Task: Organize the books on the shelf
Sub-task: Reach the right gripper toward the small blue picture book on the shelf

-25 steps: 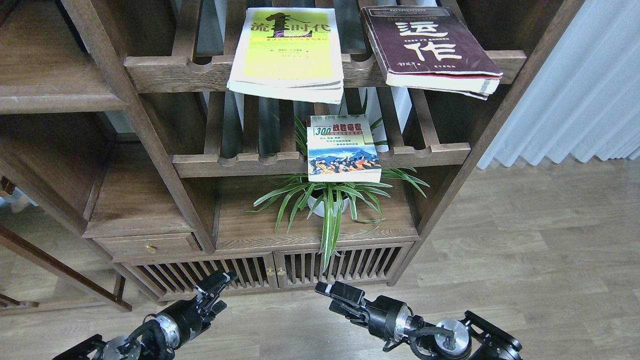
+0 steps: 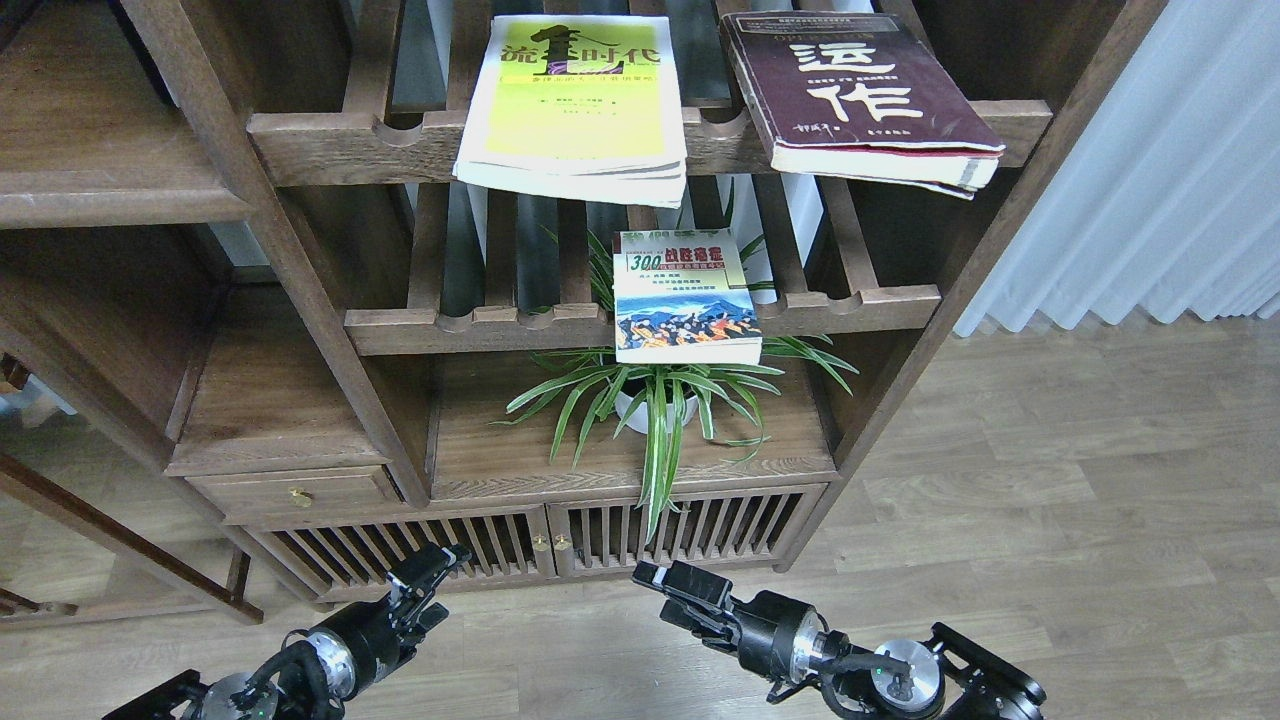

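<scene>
nearest, low in the head view, both black arms hang above the pale wood-grain floor (image 2: 1050, 500). the left tool (image 2: 432, 572) points up and right at the slatted cabinet doors (image 2: 540, 540); the right tool (image 2: 675, 590) points up and left toward the same doors. the left is open wide; the right is seen small and dark, so i cannot tell whether it is wide or narrow, and neither holds anything.

just beyond the doors, a flat dark-brown plank shelf (image 2: 480, 450) with a plain front edge carries a spider plant (image 2: 650, 400) in a white pot, its long striped leaves spilling over the edge and down in front of the doors. to its left sits a small drawer with a brass knob (image 2: 298, 496).

above the plant, a slatted rack with a notched front rail (image 2: 480, 325) bears the small white-green "300" book (image 2: 683, 297), lying flat, its near edge jutting past the rail over the leaves.

farther up, a second notched rack (image 2: 350, 140) holds the yellow-and-white book (image 2: 575, 110) and, well to its right, the thick maroon book (image 2: 860, 95) with cream characters; both overhang the rail, with worn, fanned pages. a pleated white curtain (image 2: 1170, 170) hangs at right.
</scene>
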{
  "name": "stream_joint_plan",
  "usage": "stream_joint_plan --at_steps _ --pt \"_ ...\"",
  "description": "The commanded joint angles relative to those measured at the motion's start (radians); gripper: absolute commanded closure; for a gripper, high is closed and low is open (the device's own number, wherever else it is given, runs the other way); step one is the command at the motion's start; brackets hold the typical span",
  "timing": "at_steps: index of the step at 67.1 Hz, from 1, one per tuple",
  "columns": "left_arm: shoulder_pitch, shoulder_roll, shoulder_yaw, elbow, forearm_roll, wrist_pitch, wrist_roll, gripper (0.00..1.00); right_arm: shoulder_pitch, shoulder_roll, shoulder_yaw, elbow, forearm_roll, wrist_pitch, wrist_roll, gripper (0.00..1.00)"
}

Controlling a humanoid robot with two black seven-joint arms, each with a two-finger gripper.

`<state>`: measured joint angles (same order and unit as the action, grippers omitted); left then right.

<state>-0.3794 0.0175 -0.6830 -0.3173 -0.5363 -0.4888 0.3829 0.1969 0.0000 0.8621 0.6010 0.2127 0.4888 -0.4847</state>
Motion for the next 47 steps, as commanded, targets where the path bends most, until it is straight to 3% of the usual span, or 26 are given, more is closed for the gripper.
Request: stream_joint_plan --at_steps 1,34,47 --pt "0.008 0.001 0.000 -0.003 -0.001 0.000 0.001 0.00 0.001 0.000 0.000 0.031 0.001 0.000 -0.003 0.00" --pt "0.050 0.004 0.000 0.004 -0.001 0.000 -0.001 0.00 0.087 0.000 0.198 0.213 0.001 0.000 0.014 0.00" --pt "0.080 0.018 0.000 0.004 -0.001 0.000 -0.001 0.00 0.082 0.000 0.229 0.281 0.001 0.000 0.043 0.00"
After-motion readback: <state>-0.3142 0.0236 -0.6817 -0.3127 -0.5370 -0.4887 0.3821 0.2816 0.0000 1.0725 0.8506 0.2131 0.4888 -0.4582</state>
